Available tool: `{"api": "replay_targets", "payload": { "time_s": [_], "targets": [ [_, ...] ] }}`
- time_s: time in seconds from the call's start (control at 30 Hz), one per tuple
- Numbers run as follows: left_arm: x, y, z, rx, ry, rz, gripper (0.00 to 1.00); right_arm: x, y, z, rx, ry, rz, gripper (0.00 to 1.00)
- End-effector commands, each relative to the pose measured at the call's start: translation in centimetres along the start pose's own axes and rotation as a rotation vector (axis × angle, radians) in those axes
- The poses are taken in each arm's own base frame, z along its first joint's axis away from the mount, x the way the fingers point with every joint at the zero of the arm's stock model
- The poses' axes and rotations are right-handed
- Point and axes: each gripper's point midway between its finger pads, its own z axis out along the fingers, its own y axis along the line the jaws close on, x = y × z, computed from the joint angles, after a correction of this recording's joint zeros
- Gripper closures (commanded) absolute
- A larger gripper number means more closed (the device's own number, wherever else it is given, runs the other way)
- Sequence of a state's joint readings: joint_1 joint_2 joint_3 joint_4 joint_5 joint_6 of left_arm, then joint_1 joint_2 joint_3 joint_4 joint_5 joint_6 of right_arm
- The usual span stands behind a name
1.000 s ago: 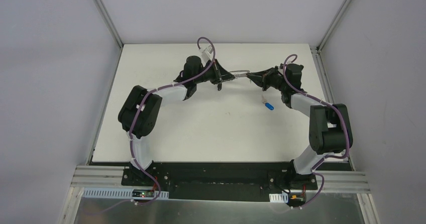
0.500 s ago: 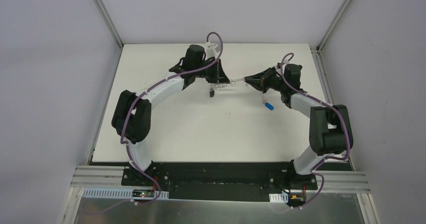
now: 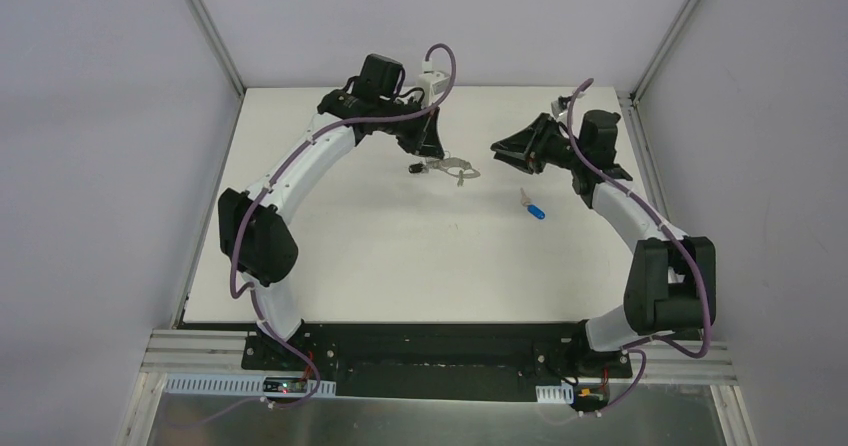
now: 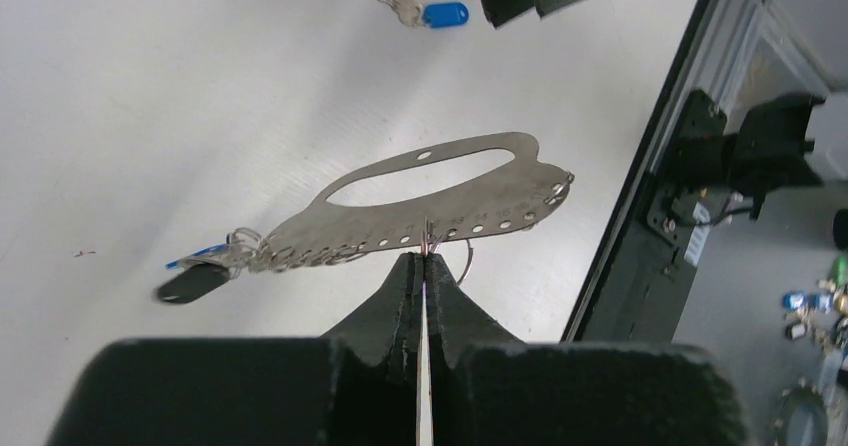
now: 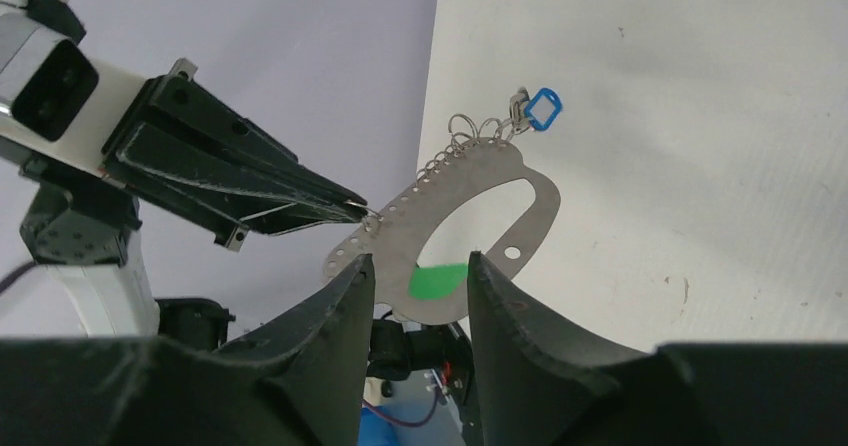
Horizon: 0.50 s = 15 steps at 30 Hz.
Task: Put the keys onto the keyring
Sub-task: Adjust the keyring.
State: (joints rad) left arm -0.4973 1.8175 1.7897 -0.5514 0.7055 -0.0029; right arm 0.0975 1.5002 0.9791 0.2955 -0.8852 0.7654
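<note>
Currently held: one pale grey, flat metal keyring (image 4: 310, 224). It is a thin plate with an oval cut-out and a row of small punched holes along one edge, and it is pinched at that holed edge.
Left gripper (image 4: 424, 256): two black fingers pressed together on the keyring, carrying it roughly level above the far half of the white tabletop (image 3: 400, 256).
Right gripper (image 5: 420, 261): two black fingers parted with nothing between them, near the keyring's rounded end but apart from it.
Wire rings (image 5: 475, 126): several thin silver loops, linked at one end of the holed edge.
Black tag (image 4: 190, 284): one small dark oblong, hanging by those rings.
Blue loop (image 5: 545, 109): one small squarish blue plastic frame beside the rings.
Blue key (image 4: 430, 12): one tiny silver key with an oblong blue plastic head. It lies flat on the right half of the tabletop, well apart from the keyring.
Green patch (image 5: 437, 280): one flat, bright green shape seen through the oval cut-out. I cannot tell what it hangs on.
</note>
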Motion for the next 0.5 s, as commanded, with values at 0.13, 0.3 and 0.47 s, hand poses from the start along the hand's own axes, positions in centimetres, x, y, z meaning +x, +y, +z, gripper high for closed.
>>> {"api": "replay_targets", "payload": {
  "time_s": [0.13,0.3,0.47],
  "targets": [
    [3.0,-5.4,-2.5,0.185,0.134,0.281,1.0,1.9,7.1,-1.1,-0.27,0.109,-0.406,0.6],
    [4.3,-7.4,-2.1,0.228,0.137,0.359,1.0,6.2,7.5,0.5,-0.334,0.253,-0.533,0.63],
    [5.1,-9.0,-2.0,0.281,0.082,0.424,1.0,10.8,5.7,1.1,-0.361,0.379,-0.587,0.66]
  ]
}}
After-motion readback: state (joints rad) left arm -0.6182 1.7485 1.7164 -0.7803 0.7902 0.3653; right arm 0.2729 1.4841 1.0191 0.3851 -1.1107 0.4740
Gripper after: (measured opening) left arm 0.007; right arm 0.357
